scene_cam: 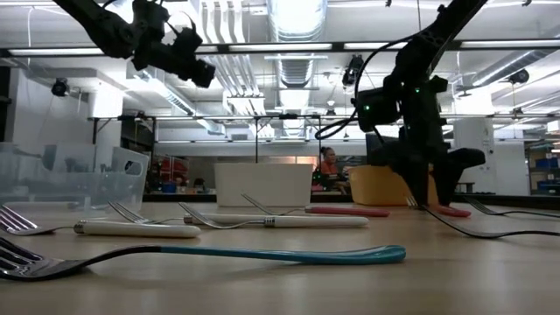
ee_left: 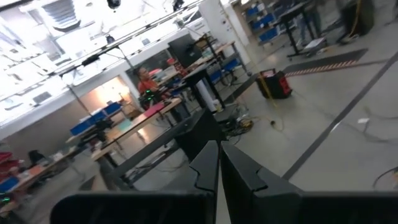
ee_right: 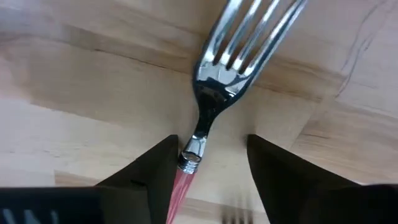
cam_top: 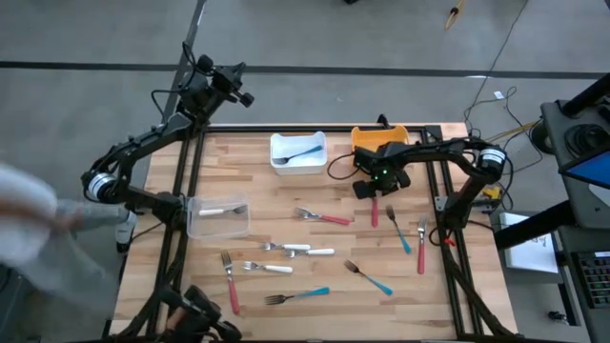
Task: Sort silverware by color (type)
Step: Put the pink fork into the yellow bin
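Forks with red-pink, teal or white handles lie flat across the wooden table [cam_top: 286,314]. My right gripper [ee_right: 208,146] points down, open, over one red-pink fork [ee_right: 214,93]. Its fingers stand on either side of the fork's neck, where the metal meets the handle [ee_right: 184,183]. In the high view this gripper [cam_top: 374,191] is at the table's far right, in front of the orange bin [cam_top: 378,136]. My left gripper [ee_left: 217,168] is shut on nothing, held high beyond the table's far left corner [cam_top: 243,95].
A white bin [cam_top: 297,151] at the far middle holds a teal-handled piece. A clear bin [cam_top: 217,215] at the left holds a white-handled one. More forks lie nearby, red-pink [cam_top: 322,217] and teal [cam_top: 398,229]. A blurred person's arm [cam_top: 29,214] shows beyond the left edge.
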### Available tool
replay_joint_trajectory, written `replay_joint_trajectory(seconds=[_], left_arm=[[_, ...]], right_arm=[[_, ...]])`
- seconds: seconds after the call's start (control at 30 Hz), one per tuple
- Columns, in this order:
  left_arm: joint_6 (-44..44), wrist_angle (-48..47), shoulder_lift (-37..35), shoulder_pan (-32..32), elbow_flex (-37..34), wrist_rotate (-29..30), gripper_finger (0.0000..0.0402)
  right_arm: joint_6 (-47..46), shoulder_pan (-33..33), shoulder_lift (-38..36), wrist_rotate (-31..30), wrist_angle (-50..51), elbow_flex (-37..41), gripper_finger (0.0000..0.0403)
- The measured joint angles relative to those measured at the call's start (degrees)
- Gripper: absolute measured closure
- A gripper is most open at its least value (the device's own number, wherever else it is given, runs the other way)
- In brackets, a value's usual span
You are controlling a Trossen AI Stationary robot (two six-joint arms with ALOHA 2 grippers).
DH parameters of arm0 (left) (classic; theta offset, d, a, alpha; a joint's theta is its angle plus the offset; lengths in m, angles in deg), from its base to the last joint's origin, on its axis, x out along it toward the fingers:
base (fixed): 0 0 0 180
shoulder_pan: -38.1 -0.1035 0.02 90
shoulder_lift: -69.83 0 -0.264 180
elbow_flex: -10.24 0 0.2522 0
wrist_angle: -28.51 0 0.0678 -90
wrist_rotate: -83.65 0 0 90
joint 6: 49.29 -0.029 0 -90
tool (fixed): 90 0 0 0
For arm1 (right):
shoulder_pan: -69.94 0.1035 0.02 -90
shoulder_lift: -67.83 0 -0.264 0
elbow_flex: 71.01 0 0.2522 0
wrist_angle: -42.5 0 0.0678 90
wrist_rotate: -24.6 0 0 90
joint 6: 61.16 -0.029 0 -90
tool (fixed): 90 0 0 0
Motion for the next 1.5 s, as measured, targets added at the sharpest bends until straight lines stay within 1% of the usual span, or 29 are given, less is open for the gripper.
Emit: replay_joint_trajectory(seconds=[0.13,0.43,0.53,0.7,0.8,0.9,1.0,1.2,1.37,1.5], left_arm=[[2.3,-0.02,0.0,0.02,0.0,-1.97,0.0402],[3.43,-0.26,0.0,0.0,-0.04,-6.4,0.0402],[5.19,-0.45,-0.02,0.0,-0.08,-9.21,0.0402],[10.6,-0.44,-0.04,0.0,-0.31,-18.94,0.0402],[14.25,-0.43,-0.04,0.0,-0.81,-25.37,0.0402],[16.94,-0.39,-0.04,0.11,-1.61,-29.73,0.0402],[19.06,-0.37,-0.04,0.27,-2.64,-31.11,0.0402],[20.84,-0.39,-0.04,1.13,-4.88,-31.33,0.0402],[20.86,-0.24,-0.04,2.43,-5.44,-31.36,0.0402],[20.8,-0.24,-0.04,3.46,-5.44,-31.33,0.0402]], right_arm=[[-1.59,0.53,0.75,-0.44,-0.96,-0.18,0.0261],[-5.29,0.6,-0.79,-1.69,-3.47,-0.24,0.036],[-5.36,0.6,-1.32,-1.79,-6.33,-0.2,0.0383],[-2.32,0.6,-1.48,-1.24,-9.54,-0.29,0.0387],[0.1,0.58,-1.56,0.94,-8.45,-0.29,0.0387],[3.01,0.58,-2.05,2.78,-8.02,-0.28,0.0388],[5.47,0.58,-3.43,4.27,-7.3,-0.28,0.0388],[10.62,0.58,-8.2,4.37,-2.49,-2.51,0.0389],[15.2,0.43,-10.26,3.15,-1.07,-7.31,0.0389],[22.49,-0.54,-9.4,1.95,1.7,-13.7,0.0389]])
